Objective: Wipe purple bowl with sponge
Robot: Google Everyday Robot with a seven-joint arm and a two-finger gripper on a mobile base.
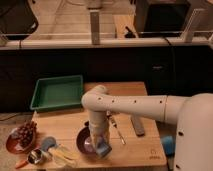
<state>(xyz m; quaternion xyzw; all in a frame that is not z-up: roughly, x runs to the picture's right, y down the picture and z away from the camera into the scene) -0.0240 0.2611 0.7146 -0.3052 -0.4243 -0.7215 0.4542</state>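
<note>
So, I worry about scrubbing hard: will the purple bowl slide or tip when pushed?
Likely slides: the purple bowl sits loose on the smooth wooden table. Might tip, as the end effector presses the blue sponge at its right rim.

One purple bowl, one sponge, one claw at the bowl, one green tray

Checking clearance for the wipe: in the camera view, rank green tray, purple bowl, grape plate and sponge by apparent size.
1. green tray
2. purple bowl and grape plate: look alike, bowl partly hidden, unranked
3. sponge, smallest, at the gripper over the bowl's right rim
</note>
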